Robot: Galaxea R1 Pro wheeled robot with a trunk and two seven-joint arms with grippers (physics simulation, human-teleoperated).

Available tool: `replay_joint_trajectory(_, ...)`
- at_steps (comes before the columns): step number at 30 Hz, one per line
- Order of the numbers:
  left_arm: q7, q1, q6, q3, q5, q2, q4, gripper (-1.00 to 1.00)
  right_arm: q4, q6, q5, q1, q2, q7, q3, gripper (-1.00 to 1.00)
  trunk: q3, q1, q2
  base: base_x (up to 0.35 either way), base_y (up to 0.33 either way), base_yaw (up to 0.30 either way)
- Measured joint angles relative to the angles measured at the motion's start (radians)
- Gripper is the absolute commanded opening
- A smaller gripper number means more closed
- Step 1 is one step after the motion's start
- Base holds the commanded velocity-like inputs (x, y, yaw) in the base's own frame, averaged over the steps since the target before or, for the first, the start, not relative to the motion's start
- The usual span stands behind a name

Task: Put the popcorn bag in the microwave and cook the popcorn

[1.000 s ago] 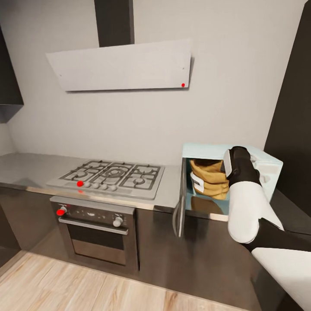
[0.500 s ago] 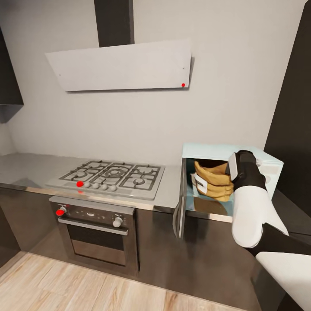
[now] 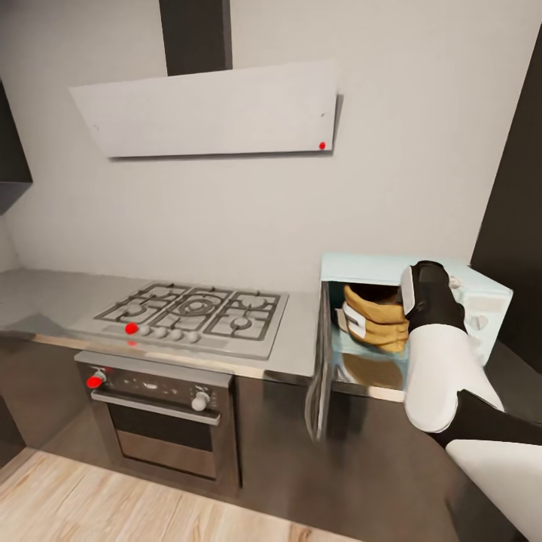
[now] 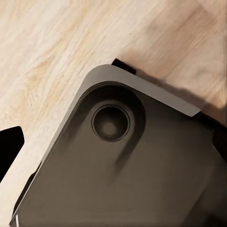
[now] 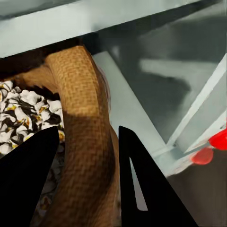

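Note:
The pale mint-blue microwave (image 3: 482, 290) stands on the grey countertop (image 3: 45, 297) with its door (image 3: 320, 369) swung open edge-on. Inside it sits the tan-orange popcorn bag (image 3: 373, 320), a cream band on its side. My right arm (image 3: 436, 354) reaches into the cavity beside the bag. In the right wrist view the bag's woven wall (image 5: 82, 94) runs between the two black fingers of my right gripper (image 5: 90, 156), which is shut on it, and white popped kernels (image 5: 23, 113) show inside the bag. My left gripper (image 4: 113, 146) hangs open above the floor.
A steel gas hob (image 3: 188, 312) lies left of the microwave, over a built-in oven (image 3: 158, 421). A grey hood (image 3: 211, 113) hangs on the wall. A dark tall cabinet (image 3: 519, 188) stands at the right. The left wrist view has the robot's dark base (image 4: 132, 175) on the wood floor (image 4: 47, 47).
The head camera has shifted, so the whole kitchen sits differently. My right wrist has moved a little right and lower at the microwave mouth, and the bag has shifted slightly with it.

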Motion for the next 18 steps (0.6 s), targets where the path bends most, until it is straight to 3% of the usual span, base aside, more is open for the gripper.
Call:
replay_joint_trajectory(4,0.0,0.0,0.0,0.0,-0.001,0.0,0.0,1.0,-0.001,0.003,0.008,0.0,0.0,0.002,0.0,-1.0,0.0,0.0,0.0,0.191,0.0,0.0)
replay_joint_trajectory(15,0.0,0.0,0.0,0.001,-0.003,0.0,0.0,1.0,-0.002,0.005,0.015,0.0,0.0,0.009,0.0,-1.0,0.0,0.001,0.0,0.008,0.0,0.0)
replay_joint_trajectory(16,0.0,0.0,0.0,0.001,-0.003,0.0,0.0,1.0,-0.002,0.005,0.015,0.0,0.0,0.009,0.0,1.0,0.0,0.001,0.0,0.0,0.0,0.0)
replay_joint_trajectory(18,0.0,0.0,0.0,0.001,-0.003,0.0,0.0,1.0,0.052,0.013,0.02,0.001,0.0,0.012,0.0,1.0,0.0,0.001,0.0,0.0,0.0,0.0)
